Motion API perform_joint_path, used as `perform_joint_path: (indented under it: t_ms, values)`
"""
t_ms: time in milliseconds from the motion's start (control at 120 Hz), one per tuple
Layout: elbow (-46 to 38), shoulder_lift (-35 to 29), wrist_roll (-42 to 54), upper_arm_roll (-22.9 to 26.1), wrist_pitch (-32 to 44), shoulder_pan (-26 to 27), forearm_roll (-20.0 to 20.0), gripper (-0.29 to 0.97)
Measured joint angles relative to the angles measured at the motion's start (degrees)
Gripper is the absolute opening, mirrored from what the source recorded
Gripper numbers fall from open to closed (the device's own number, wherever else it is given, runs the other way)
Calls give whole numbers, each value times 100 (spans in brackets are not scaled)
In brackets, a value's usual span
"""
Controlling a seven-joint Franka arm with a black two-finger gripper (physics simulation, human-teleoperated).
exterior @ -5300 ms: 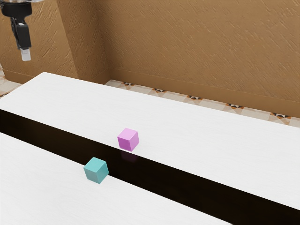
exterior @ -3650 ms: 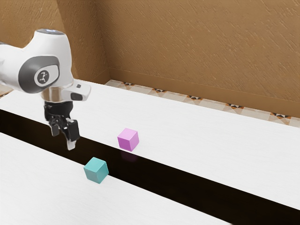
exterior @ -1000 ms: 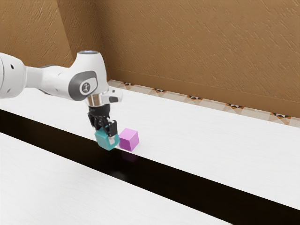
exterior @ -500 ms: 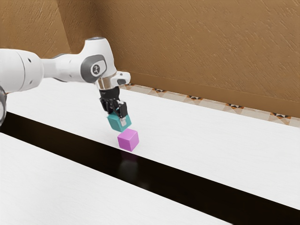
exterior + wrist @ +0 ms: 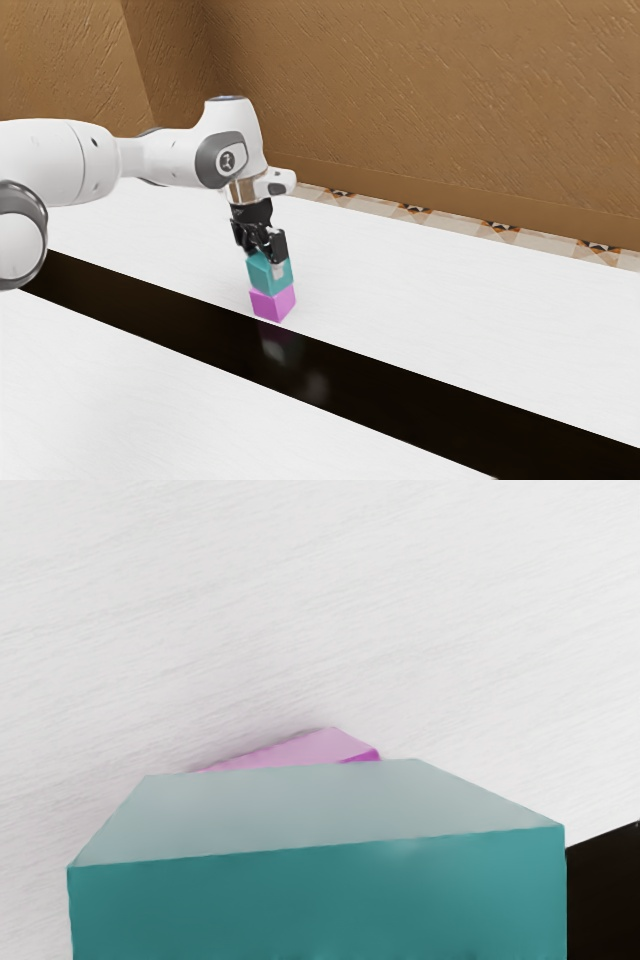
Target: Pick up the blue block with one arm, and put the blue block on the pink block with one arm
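Observation:
The blue block (image 5: 268,274), teal in colour, sits directly on top of the pink block (image 5: 273,304) on the white table (image 5: 450,290), close to the dark strip. My gripper (image 5: 271,262) comes straight down from above and is shut on the blue block, its black fingers on two opposite sides. In the wrist view the blue block (image 5: 310,870) looms large just under my hand, and a corner of the pink block (image 5: 310,750) peeks out from behind it.
A wide black strip (image 5: 400,390) crosses the table just in front of the stack. White surface lies on both sides of it. A brown textured wall (image 5: 450,100) rises behind the table, with a patterned floor border at its foot.
My hand has carried the blue block to the exterior view's right and down, from hovering above and left of the pink block to resting on top of it.

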State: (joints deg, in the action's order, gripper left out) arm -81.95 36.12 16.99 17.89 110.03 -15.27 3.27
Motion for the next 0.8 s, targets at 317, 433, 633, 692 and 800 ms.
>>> perform_joint_path:
  t_ms: [317, 433, 633, 692, 800]
  values:
    - [-80, -1542, 116, 13, -853, 147, 279, 65]
    - [-101, -2825, 365, 143, -1623, 157, 320, 66]
    - [-35, -4053, 1117, 284, -3011, 204, 352, 67]
    - [-15, -4179, 1313, 286, -3277, 199, 366, 67]
    - [71, -4433, 1630, 208, -3641, 129, 383, 68]
